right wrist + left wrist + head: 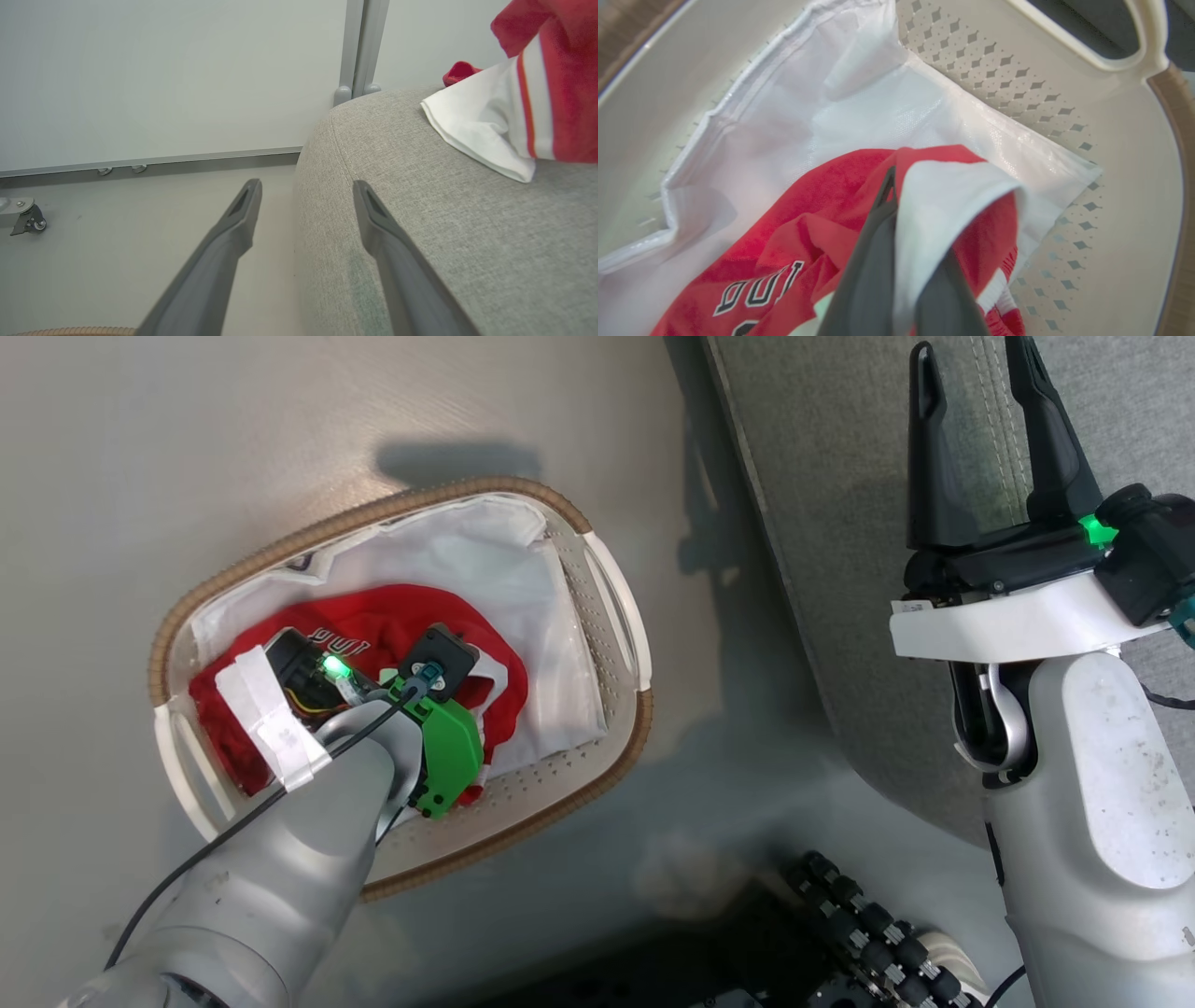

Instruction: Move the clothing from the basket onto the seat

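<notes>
Left hand (pixel 894 191) is clamping basket (pixel 551 775) jersey (pixel 817 219), fingertips hidden in head view; right hand (pixel 973 373), apart, is viewing second garment (pixel 570 93) on seat (pixel 420 224).

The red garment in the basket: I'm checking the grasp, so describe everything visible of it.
The red garment is soft, crumpled fabric with white trim and white lettering outlined dark. It lies bunched on the white liner in the basket. The left gripper is shut on a fold of its white trim.
</notes>
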{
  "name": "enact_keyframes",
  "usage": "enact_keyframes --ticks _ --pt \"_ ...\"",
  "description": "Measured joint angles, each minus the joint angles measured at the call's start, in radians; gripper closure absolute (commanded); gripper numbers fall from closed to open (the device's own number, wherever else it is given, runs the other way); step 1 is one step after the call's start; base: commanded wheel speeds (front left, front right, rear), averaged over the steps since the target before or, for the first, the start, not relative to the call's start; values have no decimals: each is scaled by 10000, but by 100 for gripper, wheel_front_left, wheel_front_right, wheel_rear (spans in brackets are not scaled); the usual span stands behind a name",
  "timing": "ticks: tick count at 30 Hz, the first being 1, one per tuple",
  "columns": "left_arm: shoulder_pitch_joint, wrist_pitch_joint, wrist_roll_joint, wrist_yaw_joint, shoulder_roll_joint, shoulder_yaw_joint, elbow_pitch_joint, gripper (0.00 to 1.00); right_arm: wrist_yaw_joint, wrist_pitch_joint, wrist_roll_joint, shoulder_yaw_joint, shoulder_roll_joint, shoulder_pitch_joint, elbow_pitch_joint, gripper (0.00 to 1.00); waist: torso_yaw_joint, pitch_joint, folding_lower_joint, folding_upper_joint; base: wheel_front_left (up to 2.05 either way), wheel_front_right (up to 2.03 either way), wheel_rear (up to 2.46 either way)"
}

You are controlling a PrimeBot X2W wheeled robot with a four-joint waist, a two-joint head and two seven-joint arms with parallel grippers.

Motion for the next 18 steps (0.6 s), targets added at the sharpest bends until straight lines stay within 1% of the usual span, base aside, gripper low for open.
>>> enact_keyframes --ticks 5,9,14,18 --pt "384 -119 -466 0 35 313 -539 100 0 0 -339 -10 4 209 222 0 257 -550 1 0 0 0 0" --pt "666 -157 -531 86 366 794 -1599 100 0 0 -748 -21 6 490 516 0 514 -1108 0 0 0 0 0" --pt "1326 -163 -566 88 731 1400 -2717 100 0 0 -991 -50 10 884 869 0 856 -1898 0 0 0 0 0" --pt "1573 -165 -359 98 1001 1776 -3699 100 0 0 -1166 -113 10 1303 1160 0 1139 -2654 -1 0 0 0 0"
